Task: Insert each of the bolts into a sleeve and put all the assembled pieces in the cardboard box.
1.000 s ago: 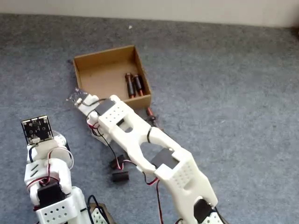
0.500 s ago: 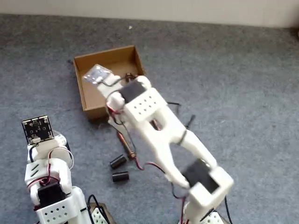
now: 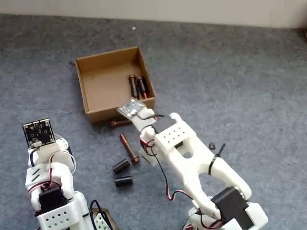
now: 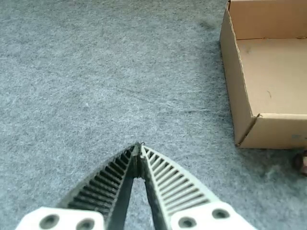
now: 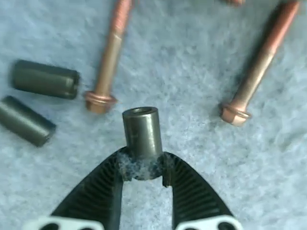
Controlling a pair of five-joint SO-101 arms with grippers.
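A grey, carpet-like cover spreads over the whole desk (image 3: 249, 72), and a pale strip (image 3: 168, 9) of the room runs along its far edge. At the near left corner the left arm (image 3: 50, 187) stands folded back. The left gripper (image 4: 139, 152) has its ribbed fingers pressed together with nothing between them, and it points over bare grey pile towards a near corner of the cardboard box (image 3: 96, 114). The box sits open-topped on the desk, left of centre. Two assembled pieces (image 3: 135, 86) lie side by side inside it against its right-hand wall. Just in front of the box's near wall a second bolt (image 3: 116, 123) lies on the desk, roughly parallel to that wall. Nearer the arms a bolt (image 3: 128, 147) lies at a slant, its head towards two loose sleeves (image 3: 121, 166) (image 3: 123, 181). These sleeves lie on their sides, close together but apart. The right arm (image 3: 192, 153) reaches in from the near right corner, its wrist over the desk just right of the slanted bolt. The right gripper (image 5: 144, 165) is narrowed onto one end of a dark sleeve (image 5: 142, 129), whose open end points away from the fingers. The wrist camera sees this sleeve between the heads of the slanted bolt and a further bolt (image 5: 259, 67). I cannot tell whether the further bolt is the one by the box.
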